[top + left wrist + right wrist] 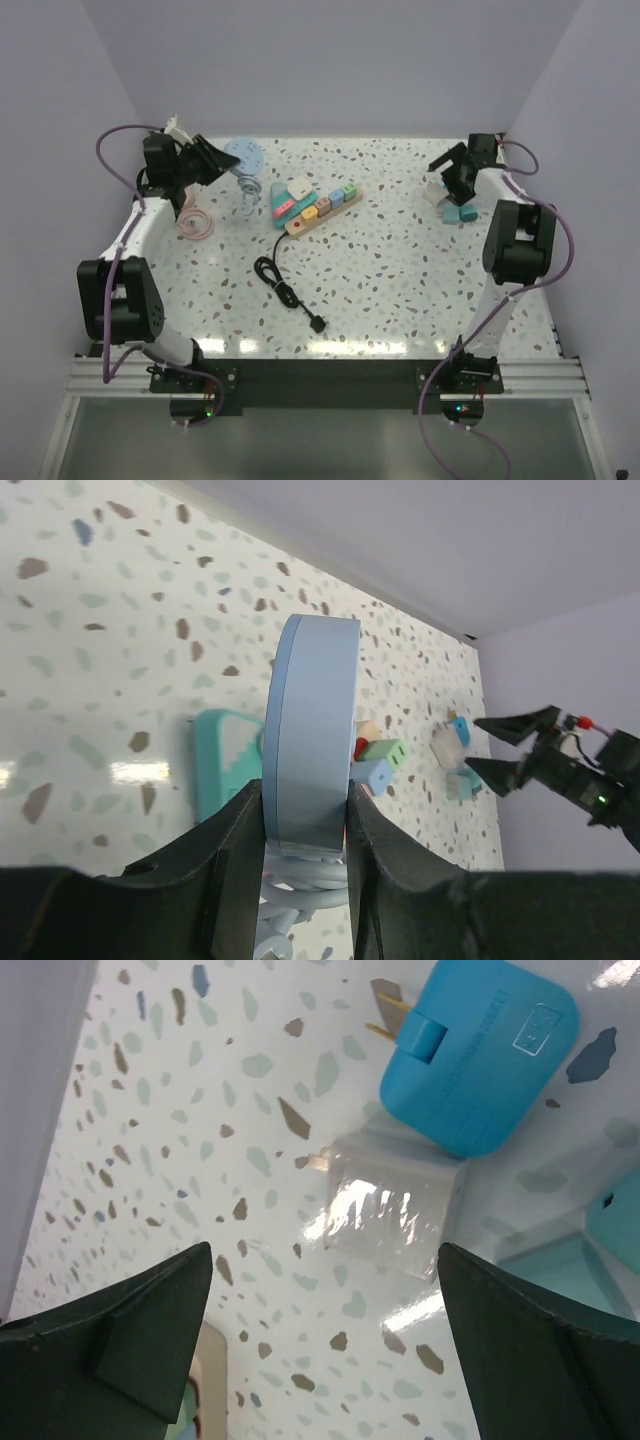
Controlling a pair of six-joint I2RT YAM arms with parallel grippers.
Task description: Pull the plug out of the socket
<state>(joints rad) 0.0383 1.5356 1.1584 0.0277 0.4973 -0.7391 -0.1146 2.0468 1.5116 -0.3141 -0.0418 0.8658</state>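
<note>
Socket: the socket (pixel 330 213) lies left of table centre, several coloured plugs (pixel 337 197) seated in it, black cable (pixel 285 285) trailing nearward.
Left gripper (pixel 305 815): clenched on a pale blue disc (pixel 315 730), near the strip's left end.
Right gripper (pixel 322 1260): spread wide, empty, over a blue plug (pixel 480 1055) and a clear plug (pixel 395 1205), far right.
Risk: nothing braces the strip, so a pull may drag it along.
Containers: none seen.
</note>
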